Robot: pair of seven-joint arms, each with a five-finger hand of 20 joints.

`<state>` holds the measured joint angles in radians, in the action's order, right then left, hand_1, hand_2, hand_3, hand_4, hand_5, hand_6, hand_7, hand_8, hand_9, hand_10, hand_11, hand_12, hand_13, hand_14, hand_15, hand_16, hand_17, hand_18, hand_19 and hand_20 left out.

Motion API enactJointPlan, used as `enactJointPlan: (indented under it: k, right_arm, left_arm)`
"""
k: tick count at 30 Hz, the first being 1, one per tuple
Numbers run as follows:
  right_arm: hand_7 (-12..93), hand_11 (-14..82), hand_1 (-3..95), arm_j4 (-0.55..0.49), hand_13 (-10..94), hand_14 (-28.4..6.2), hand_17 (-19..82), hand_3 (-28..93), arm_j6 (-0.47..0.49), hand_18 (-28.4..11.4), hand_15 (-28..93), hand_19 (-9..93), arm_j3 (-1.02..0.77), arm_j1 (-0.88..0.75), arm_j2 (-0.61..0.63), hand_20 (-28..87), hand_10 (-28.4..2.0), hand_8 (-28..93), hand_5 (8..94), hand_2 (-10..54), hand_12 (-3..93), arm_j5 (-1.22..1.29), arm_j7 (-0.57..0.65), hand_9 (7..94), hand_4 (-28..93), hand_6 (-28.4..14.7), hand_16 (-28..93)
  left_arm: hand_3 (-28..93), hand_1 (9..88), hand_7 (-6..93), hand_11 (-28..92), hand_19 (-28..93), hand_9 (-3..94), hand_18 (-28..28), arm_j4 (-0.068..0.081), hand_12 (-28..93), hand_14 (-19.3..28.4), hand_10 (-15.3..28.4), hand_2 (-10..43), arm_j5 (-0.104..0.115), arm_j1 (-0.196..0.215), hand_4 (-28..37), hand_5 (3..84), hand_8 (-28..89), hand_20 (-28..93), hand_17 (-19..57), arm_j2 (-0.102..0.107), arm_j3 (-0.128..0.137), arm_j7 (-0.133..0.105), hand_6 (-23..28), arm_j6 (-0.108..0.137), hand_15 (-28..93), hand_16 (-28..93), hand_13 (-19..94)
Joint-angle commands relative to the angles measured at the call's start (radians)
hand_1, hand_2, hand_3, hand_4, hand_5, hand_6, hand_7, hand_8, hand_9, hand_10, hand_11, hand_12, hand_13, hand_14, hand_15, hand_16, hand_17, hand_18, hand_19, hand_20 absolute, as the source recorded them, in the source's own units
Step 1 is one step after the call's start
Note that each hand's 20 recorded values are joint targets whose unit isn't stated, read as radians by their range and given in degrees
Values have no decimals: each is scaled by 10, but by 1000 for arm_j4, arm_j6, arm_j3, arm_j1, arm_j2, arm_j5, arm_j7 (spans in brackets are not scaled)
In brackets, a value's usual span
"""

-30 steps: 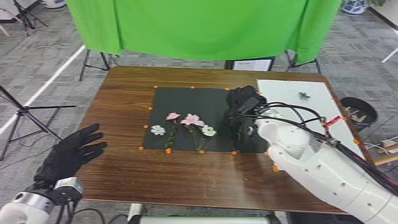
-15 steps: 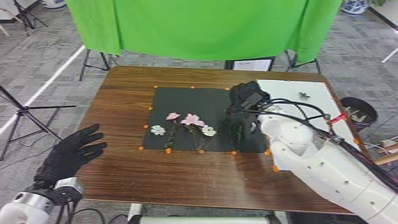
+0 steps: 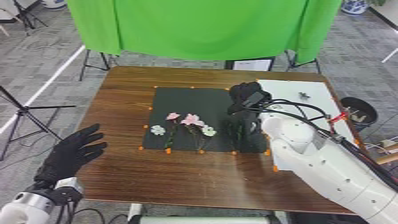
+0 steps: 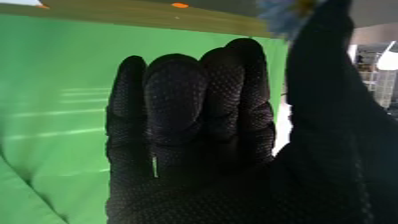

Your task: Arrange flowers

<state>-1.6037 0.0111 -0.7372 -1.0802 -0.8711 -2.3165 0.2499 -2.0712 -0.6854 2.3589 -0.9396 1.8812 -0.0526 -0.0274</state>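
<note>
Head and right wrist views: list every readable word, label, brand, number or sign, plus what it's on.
No text can be read, so nothing to quote.
Framed sheet on the floor side beyond the table: faint marks, too small to read.
Black mat under the flowers: no lettering that I can make out.
White sheet on the table: same.

Bright light, soft sheen on the tabletop (image 3: 204, 177), pale streaks on the green cloth (image 4: 53, 65) in the right wrist view
</note>
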Motion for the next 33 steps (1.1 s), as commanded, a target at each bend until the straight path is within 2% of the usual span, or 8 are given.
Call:
enactJointPlan:
  k: [1,13,18,23,24,26,29,33]
  right_arm:
    - [655,447,447,3,726,-36,218,751,-31,-170,678,663,-3,3,3,400,-48,108,620,-95,528,-7,-14,762,-283,49,300]
    - [486,264,428,-8,728,-36,208,865,25,-174,618,654,-21,-1,5,407,-36,32,710,-95,586,-21,-30,827,-283,43,350]
    - [475,307,386,-5,716,-36,202,830,-8,-174,629,649,-28,2,6,408,-41,35,696,-95,544,-30,4,800,-283,46,313]
    - [522,442,326,5,630,-53,183,842,-48,-178,656,653,-47,20,30,407,-73,33,592,-95,426,-15,90,682,-283,37,285]
    - [510,470,301,10,570,-59,164,875,-37,-181,641,647,-52,27,38,401,-84,-14,547,-95,357,-20,107,619,-283,35,255]
    - [503,468,287,15,530,-60,151,896,3,-184,625,642,-68,35,51,396,-89,-99,516,-95,330,-11,154,576,-282,32,237]
    - [462,370,255,55,358,-79,97,924,34,-195,526,596,-79,58,71,364,-103,-198,347,-95,269,-4,179,391,-282,2,166]
    - [327,152,247,148,167,-121,39,923,10,-194,260,518,-72,90,88,254,-126,-152,214,-95,253,24,179,232,-283,-35,203]
  left_arm:
    - [723,249,183,252,416,271,219,4,169,179,135,13,7,10,-283,320,-101,87,-96,-4,0,3,57,1,469,-47,200]
    - [723,248,185,253,416,271,218,3,169,179,135,12,6,11,-283,320,-102,87,-96,-4,-1,-1,57,3,469,-47,200]
    - [723,248,184,253,416,271,218,0,169,179,135,12,4,15,-283,320,-102,87,-96,-9,0,-1,57,4,469,-46,200]
    - [723,248,184,253,416,272,218,1,169,179,135,13,5,13,-283,320,-102,87,-96,-8,-1,-3,57,5,469,-46,200]
    - [722,248,184,254,416,272,218,1,169,179,135,13,4,14,-283,320,-102,87,-96,-10,1,-3,57,3,469,-46,200]
    - [723,247,184,254,416,272,218,1,168,179,135,13,4,14,-283,320,-102,87,-96,-9,1,-1,57,4,469,-46,200]
    - [724,247,184,253,416,272,218,-2,168,179,135,12,4,18,-283,320,-102,87,-96,-10,2,-3,58,8,469,-47,200]
    - [724,248,183,253,416,272,218,-2,168,179,135,12,2,17,-283,320,-102,87,-96,-11,1,-4,58,8,469,-47,200]
